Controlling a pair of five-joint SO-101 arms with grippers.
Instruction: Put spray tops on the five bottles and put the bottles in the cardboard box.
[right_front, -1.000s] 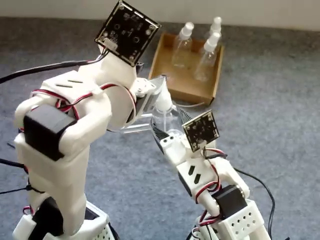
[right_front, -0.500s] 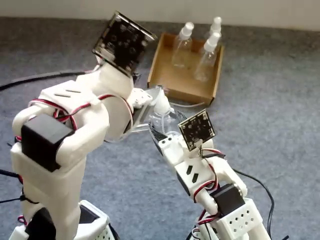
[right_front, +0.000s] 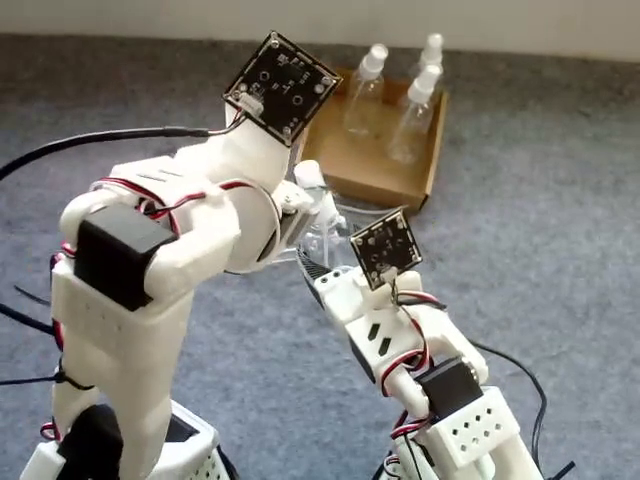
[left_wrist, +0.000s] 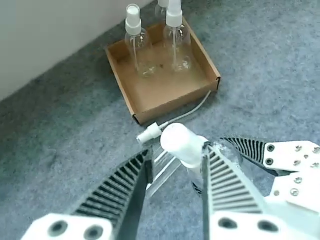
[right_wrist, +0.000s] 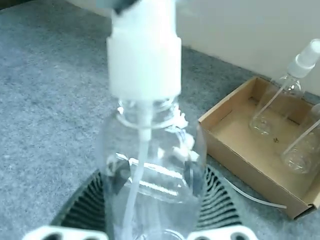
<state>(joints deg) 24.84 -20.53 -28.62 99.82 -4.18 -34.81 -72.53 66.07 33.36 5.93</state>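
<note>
The left arm's wrist has swung right and twisted since a second ago, bringing the left gripper around the spray top, while the right arm has edged left. The left jaws stand apart on either side of that white cap, one finger touching it and the other just clear. The cap sits on the neck of the bottle. The bottle stands upright, long axis vertical, clamped between the jaws of the right gripper. Farther right on the carpet, the cardboard box holds three capped bottles.
</note>
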